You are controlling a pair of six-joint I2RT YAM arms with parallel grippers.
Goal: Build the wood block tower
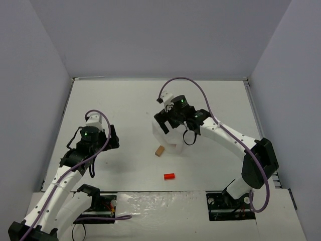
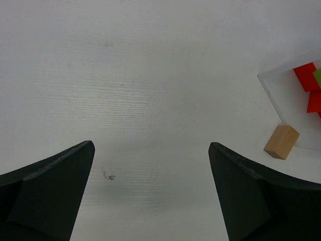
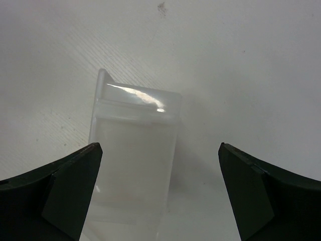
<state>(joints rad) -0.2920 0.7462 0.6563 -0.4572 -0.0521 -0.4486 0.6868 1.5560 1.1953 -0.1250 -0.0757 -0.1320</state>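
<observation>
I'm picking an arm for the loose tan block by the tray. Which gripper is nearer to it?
Right. The right gripper hangs open over the white tray, with the tan block beside that tray. The left gripper, open, is farther off to the block's left.

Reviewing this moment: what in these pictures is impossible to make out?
Top view: the right gripper covers most of the white tray; its contents are hidden.
Left wrist view: the red blocks and green block are cut off by the right edge; their count is unclear.
Right wrist view: the tray is blurred, with glare; nothing inside is readable.
</observation>
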